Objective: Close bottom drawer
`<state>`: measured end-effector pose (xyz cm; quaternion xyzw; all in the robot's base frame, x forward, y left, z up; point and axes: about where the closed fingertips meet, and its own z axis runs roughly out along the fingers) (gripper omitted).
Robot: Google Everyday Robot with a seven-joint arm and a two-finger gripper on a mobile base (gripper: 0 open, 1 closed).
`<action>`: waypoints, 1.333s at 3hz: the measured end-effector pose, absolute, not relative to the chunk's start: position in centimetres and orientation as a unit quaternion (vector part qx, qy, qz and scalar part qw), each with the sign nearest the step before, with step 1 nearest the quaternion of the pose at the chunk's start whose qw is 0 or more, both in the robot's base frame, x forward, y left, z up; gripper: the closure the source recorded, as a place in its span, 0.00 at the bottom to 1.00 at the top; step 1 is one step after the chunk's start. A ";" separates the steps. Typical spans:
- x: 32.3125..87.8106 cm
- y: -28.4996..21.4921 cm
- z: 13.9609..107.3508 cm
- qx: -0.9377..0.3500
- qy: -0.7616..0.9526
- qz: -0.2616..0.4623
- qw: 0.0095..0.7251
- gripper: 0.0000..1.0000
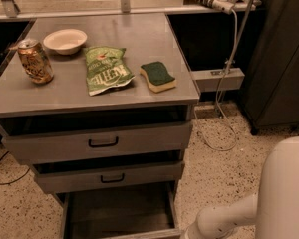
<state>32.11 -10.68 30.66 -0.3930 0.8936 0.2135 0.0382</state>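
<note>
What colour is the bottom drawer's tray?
Dark grey-brown; the bottom drawer shows in the camera view. The tool is out of frame, below its front-right corner.

Bottom drawer (117,212) stands open; gripper hidden below frame.

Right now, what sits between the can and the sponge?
The green chip bag, in the camera view. The gripper is out of frame, past the arm at the bottom edge.

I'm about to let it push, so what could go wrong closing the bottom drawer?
The bottom drawer stands far out, and the arm reaches its front right corner, with the pincer hidden below the picture's edge. An off-centre push there might skew the tray so it jams. It might also clip the protruding middle drawer.
</note>
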 end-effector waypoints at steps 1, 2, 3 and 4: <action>32.1 -10.7 30.7 -0.393 0.894 0.214 0.038 1.00; 32.3 -10.3 28.8 -0.385 0.896 0.217 0.038 1.00; 35.9 -10.4 23.5 -0.352 0.910 0.212 0.059 1.00; 36.0 -10.2 22.9 -0.354 0.909 0.210 0.059 1.00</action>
